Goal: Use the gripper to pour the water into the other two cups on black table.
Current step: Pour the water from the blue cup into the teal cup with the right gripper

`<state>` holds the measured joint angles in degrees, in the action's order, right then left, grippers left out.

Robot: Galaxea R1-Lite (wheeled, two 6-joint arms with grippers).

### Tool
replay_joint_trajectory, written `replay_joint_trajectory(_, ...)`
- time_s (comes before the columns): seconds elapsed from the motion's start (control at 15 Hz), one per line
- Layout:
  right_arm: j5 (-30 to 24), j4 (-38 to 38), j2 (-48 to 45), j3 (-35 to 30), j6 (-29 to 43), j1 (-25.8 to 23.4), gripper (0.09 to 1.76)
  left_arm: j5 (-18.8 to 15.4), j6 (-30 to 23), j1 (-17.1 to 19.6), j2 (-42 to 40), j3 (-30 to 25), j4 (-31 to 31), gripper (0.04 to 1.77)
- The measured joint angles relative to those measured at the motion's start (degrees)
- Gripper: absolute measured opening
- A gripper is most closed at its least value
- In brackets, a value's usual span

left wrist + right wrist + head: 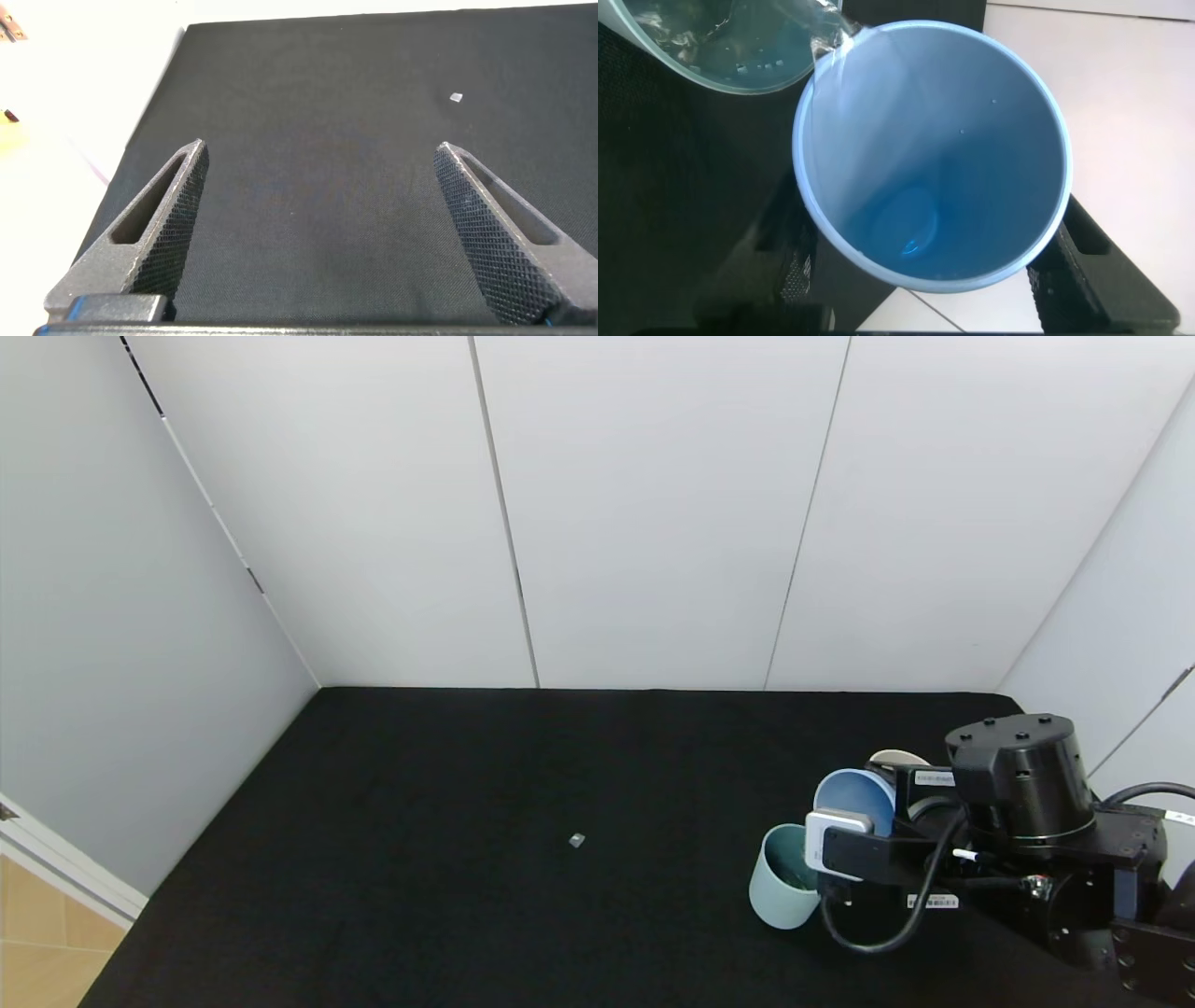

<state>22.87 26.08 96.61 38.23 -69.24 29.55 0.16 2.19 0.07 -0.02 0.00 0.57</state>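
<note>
My right gripper is shut on the periwinkle-blue cup and holds it tipped toward the mint-teal cup, which stands on the black table just below it. In the right wrist view the blue cup sits between my fingers, and a thin stream of water runs over its rim into the mint-teal cup, which holds water. A little water remains at the blue cup's bottom. The cream cup stands behind, mostly hidden by the arm. My left gripper is open and empty above bare table.
A small grey scrap lies mid-table; it also shows in the left wrist view. White wall panels border the table at the back and both sides. The right arm's bulky joint stands near the right wall.
</note>
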Motion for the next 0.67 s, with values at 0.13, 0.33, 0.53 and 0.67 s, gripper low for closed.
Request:
replay_joint_trajectory(0.13, 0.5, 0.0, 0.3, 0.1, 0.0, 0.5, 1.28, 0.0, 0.0, 0.0, 0.0, 0.0, 0.0, 1.72)
replay_joint_trajectory(0.33, 0.6, 0.0, 0.6, 0.2, -0.2, 0.9, 1.28, 0.0, 0.0, 0.0, 0.0, 0.0, 0.0, 1.72)
replay_joint_trajectory(0.53, 0.6, 0.0, 0.7, 0.2, -1.3, 0.9, 1.28, 0.0, 0.0, 0.0, 0.0, 0.0, 0.0, 1.72)
replay_joint_trajectory(0.67, 0.6, 0.0, 0.6, 0.2, -2.1, 0.8, 1.28, 0.0, 0.0, 0.0, 0.0, 0.0, 0.0, 1.72)
